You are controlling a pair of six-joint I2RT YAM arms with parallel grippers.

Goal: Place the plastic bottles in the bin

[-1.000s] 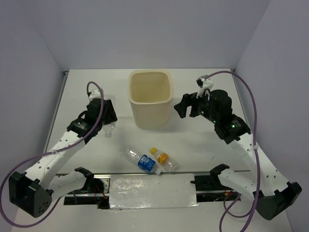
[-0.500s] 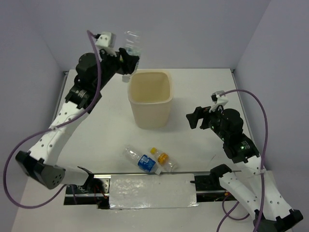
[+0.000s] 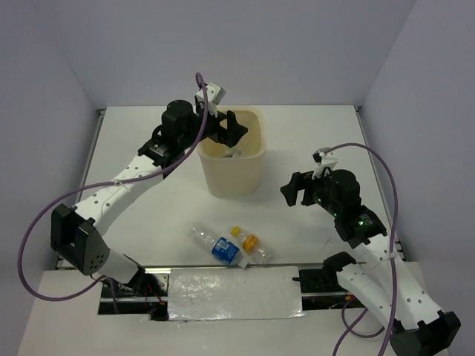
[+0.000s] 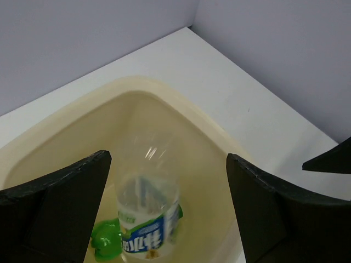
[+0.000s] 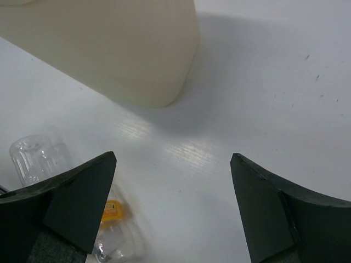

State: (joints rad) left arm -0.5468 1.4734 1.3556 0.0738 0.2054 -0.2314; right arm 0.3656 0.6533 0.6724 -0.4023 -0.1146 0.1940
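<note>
Two plastic bottles lay inside the bin [image 3: 231,176]: the green bottle [image 4: 107,239] and the green-white labelled bottle [image 4: 149,222], beneath the left gripper [image 3: 233,127], its jaws spread empty, seemingly for release. Two more, the blue-labelled bottle [image 3: 217,247] and the yellow-capped bottle [image 3: 251,242], lay on the counter [image 3: 319,133] near the right gripper [image 3: 291,187], jaws also wide, empty.

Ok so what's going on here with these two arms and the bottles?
Bottles are being cleared into the cream bin. The left gripper hangs open over it, and the clear bottle with the green-white label is inside beside the green bottle. The right gripper is open and empty above the table right of the bin. The blue-label bottle and the yellow-capped bottle lie on the table, not yet binned.
</note>
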